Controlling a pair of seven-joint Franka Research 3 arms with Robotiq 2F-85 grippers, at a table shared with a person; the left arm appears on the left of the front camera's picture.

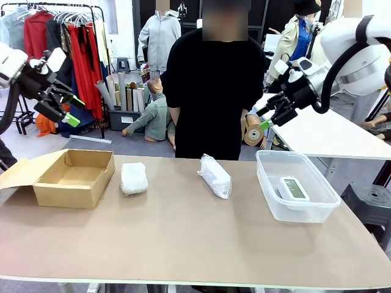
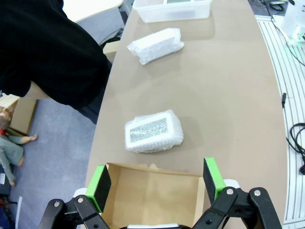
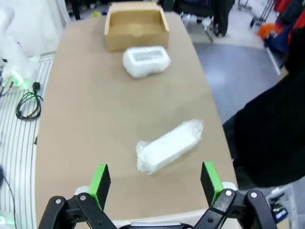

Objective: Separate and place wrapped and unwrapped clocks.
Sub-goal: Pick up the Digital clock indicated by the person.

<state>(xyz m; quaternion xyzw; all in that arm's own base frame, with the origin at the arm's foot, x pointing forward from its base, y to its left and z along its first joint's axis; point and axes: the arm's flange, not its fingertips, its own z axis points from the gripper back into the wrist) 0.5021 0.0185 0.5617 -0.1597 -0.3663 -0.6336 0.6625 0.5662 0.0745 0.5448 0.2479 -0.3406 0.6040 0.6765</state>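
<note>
From the front, both arms are raised off the beige table (image 1: 183, 238). The left gripper (image 1: 75, 110) is up over the open brown cardboard box (image 1: 61, 196), the right gripper (image 1: 263, 118) above the clear plastic tub (image 1: 299, 204). Both have their jaws apart and hold nothing. The bare white digital clock (image 1: 293, 188) lies in the tub, with the squat bubble-wrapped clock (image 1: 134, 177) just beside the box and the long bubble-wrapped clock (image 1: 215, 176) mid-table. The left wrist view looks down with its pads spread above the box. The right wrist view has its pads wide over the long bubble-wrapped clock.

Bright even indoor light; soft shadows; wrist views distorted.
</note>
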